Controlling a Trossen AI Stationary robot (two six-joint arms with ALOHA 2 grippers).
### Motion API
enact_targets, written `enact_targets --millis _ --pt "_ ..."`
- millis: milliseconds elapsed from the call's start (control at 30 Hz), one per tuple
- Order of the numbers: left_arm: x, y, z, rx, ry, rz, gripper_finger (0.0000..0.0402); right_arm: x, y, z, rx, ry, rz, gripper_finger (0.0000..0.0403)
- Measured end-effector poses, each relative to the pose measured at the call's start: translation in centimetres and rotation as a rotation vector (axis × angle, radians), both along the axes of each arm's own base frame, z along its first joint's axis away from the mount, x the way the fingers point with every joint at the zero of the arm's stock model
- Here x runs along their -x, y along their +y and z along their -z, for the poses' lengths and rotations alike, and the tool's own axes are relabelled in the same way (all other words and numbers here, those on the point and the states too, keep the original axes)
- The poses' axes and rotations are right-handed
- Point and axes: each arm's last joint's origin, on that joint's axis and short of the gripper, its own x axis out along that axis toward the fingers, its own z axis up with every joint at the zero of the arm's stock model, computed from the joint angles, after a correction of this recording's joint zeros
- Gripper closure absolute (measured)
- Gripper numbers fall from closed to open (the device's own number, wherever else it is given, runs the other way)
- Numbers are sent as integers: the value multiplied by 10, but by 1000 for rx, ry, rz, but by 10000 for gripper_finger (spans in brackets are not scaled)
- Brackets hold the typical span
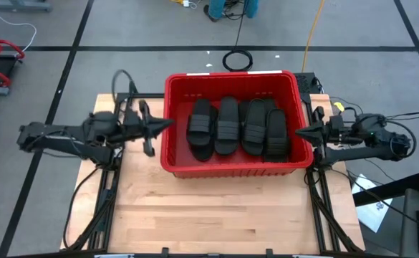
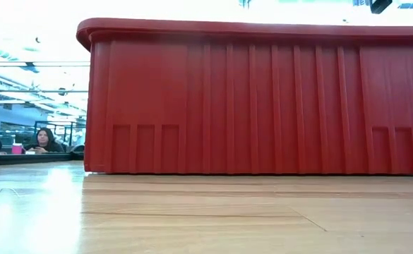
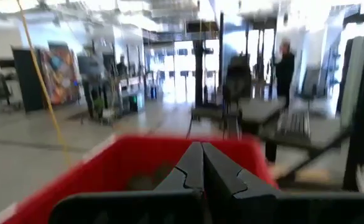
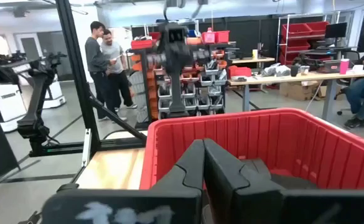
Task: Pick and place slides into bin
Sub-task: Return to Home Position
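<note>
The red bin [image 1: 232, 169] stands in the middle of the table toward its far edge; its near wall fills the low view [image 2: 262, 99]. Several black slides [image 1: 239, 127] lie side by side on its floor. My left gripper [image 1: 170, 123] is shut and empty, just outside the bin's left wall above its rim; it also shows in the left wrist view [image 3: 201, 163]. My right gripper [image 1: 298, 133] is shut and empty at the bin's right rim; it also shows in the right wrist view [image 4: 203, 163].
Bare wooden tabletop [image 1: 216, 215] lies between the bin and the near edge. Cables [image 1: 236, 59] lie on the floor beyond the table. People stand [image 4: 107, 59] and sit [image 2: 44, 140] in the room behind.
</note>
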Motion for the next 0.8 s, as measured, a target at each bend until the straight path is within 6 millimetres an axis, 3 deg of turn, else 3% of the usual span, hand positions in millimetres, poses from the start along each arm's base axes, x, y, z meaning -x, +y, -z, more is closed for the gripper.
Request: enact_targets --millis 100,200,400,600,800 --pt "15 8 26 -12 49 -12 401 0 0 0 0 -3 0 403" --pt "38 10 38 -18 -18 -41 401 1 0 1 -21 7 -1 403" --pt "68 9 83 65 -62 -35 401 11 -2 1 -85 -28 26 403" --pt "85 10 86 55 -133 -80 401 22 -2 6 -89 -25 27 403" --pt "97 10 85 44 -153 -94 401 21 -4 27 -117 22 74 403"
